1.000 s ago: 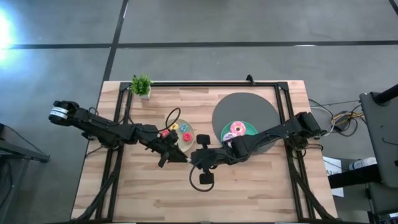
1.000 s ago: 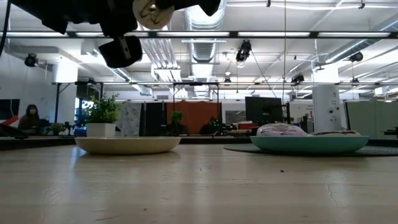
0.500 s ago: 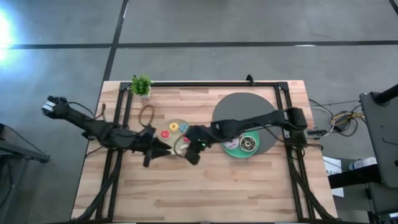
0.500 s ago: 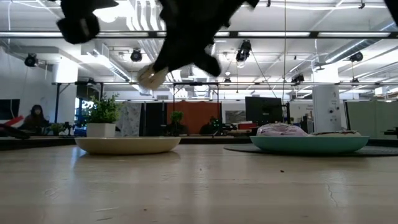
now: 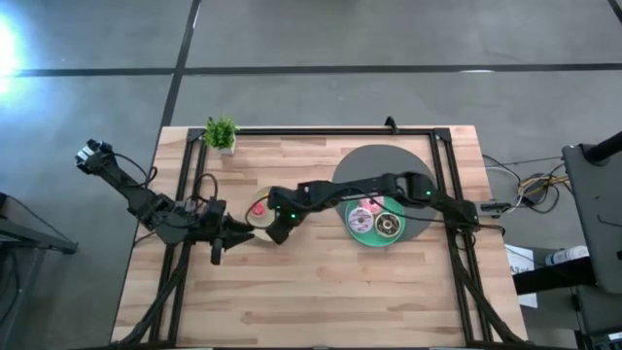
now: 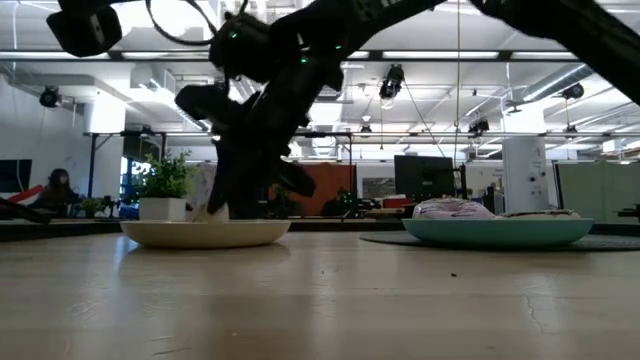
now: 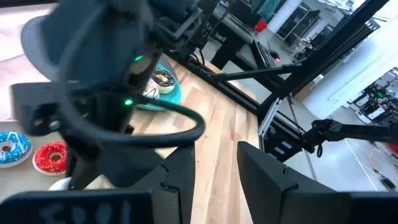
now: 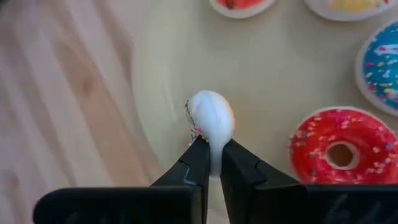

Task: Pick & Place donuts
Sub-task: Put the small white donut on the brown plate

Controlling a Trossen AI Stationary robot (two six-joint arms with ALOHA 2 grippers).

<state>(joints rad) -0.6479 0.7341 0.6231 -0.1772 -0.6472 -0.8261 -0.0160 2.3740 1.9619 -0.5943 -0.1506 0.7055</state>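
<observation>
Right gripper [image 8: 211, 163] pinches a white donut [image 8: 211, 122] on edge, low over the cream plate [image 8: 273, 81]. Let go now, it might roll onto the red donut [image 8: 339, 152]. Left gripper [image 7: 216, 177] waits beside the plate, fingers apart. Three donuts lie on the teal plate [image 5: 352, 233].

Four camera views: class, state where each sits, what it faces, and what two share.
High: overhead, facing down on the table; both arms.
Low: table height, facing the cream plate; arms above.
Left wrist: faces the right arm; own fingers.
Right wrist: faces the plate; right end effector grips a white donut.
Both wrist views share the red donut.
</observation>
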